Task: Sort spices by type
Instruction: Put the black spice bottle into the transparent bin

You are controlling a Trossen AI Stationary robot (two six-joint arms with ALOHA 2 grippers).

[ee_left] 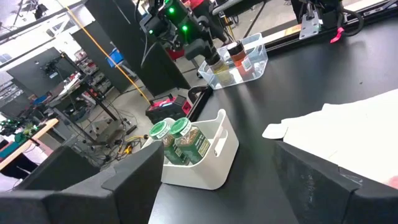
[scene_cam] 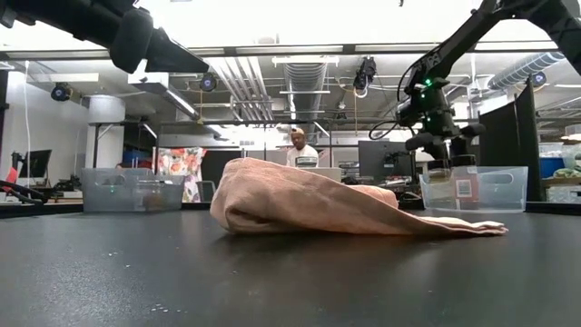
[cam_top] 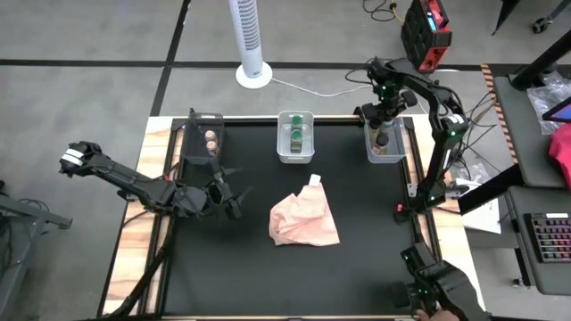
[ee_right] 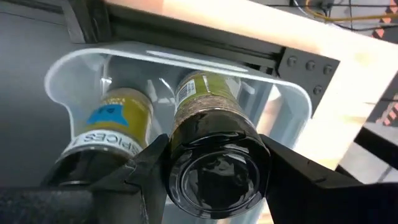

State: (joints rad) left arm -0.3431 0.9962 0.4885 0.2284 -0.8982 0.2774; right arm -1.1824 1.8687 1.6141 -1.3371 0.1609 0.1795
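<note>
Two clear bins and a white one between them stand along the table's far edge. The left bin point(cam_top: 203, 138) holds tan-pink-lidded spice jars point(cam_top: 211, 140). The middle bin point(cam_top: 295, 135) holds two green-lidded jars point(ee_left: 180, 140). Over the right bin point(cam_top: 385, 144) my right gripper point(cam_top: 382, 132) points down, shut on a dark-lidded jar point(ee_right: 214, 168). Another dark-lidded jar point(ee_right: 109, 134) stands in that bin. My left gripper point(cam_top: 232, 203) hangs open above the table's left part, holding nothing. My right gripper pinches the jar's black-lidded top end point(ee_right: 177, 171) between its two fingers point(ee_right: 143, 174), one on each side. The fingers come from above, pointing down. The jar stands upright below them, its lower end point(scene_cam: 442, 173) down in the right bin.
A crumpled pink cloth point(cam_top: 303, 218) lies in the middle of the black table, with a white tag point(cam_top: 314, 180) at its far end. A white tower fan point(cam_top: 252, 40) stands on the floor beyond the table. A person point(scene_cam: 300, 150) sits in the room behind.
</note>
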